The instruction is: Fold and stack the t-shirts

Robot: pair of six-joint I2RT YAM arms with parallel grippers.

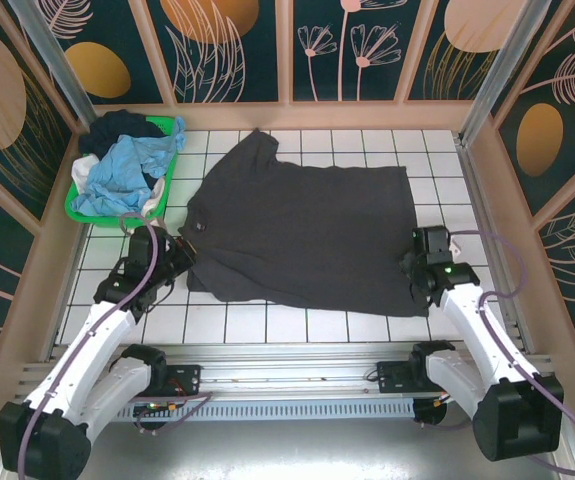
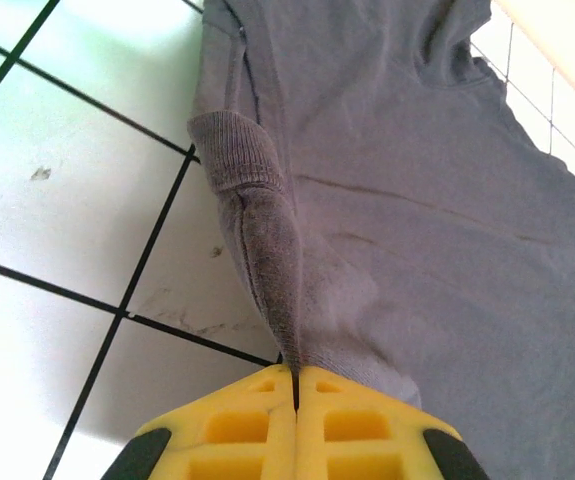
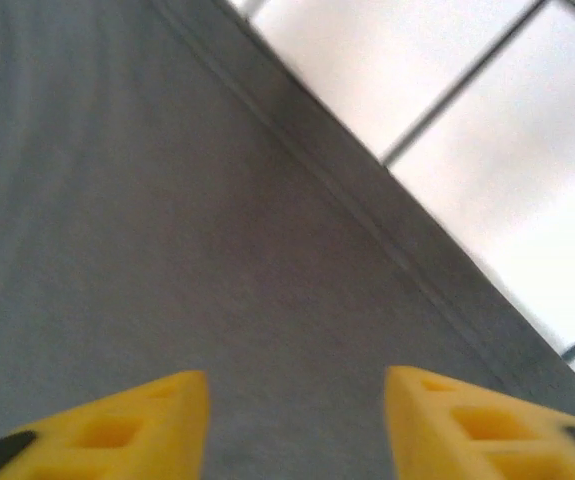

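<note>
The large plain charcoal-grey cloth t-shirt (image 1: 307, 235) lies spread flat across the middle of the overhead frame on the white tiled worktop (image 1: 357, 325), which has dark grid lines. One sleeve points toward the upper centre, and the straight hem runs down the right side.

My left tool (image 1: 187, 242) sits at the shirt's left edge. In the left wrist view (image 2: 295, 378) its yellow fingers are pressed together at the bottom centre of the frame. A raised ridge of grey cloth runs straight down into the seam between them, so it is clamped on the shirt. Just above that ridge, left of centre, a ribbed band of the same cloth curls over onto a tile.

My right tool (image 1: 415, 260) is at the shirt's lower right corner in the overhead frame. In the right wrist view (image 3: 297, 385) its two yellow fingers stand apart at the bottom of the frame, with smooth grey cloth between and beyond them and nothing held. The stitched hem crosses diagonally from top centre to lower right, with white tile beyond it.

In the upper left of the overhead frame a bright green plastic basket (image 1: 170, 172) holds a crumpled light blue cloth shirt (image 1: 122, 175), a dark navy one (image 1: 122, 125) behind it and a white one (image 1: 84, 170) at its left edge.
</note>
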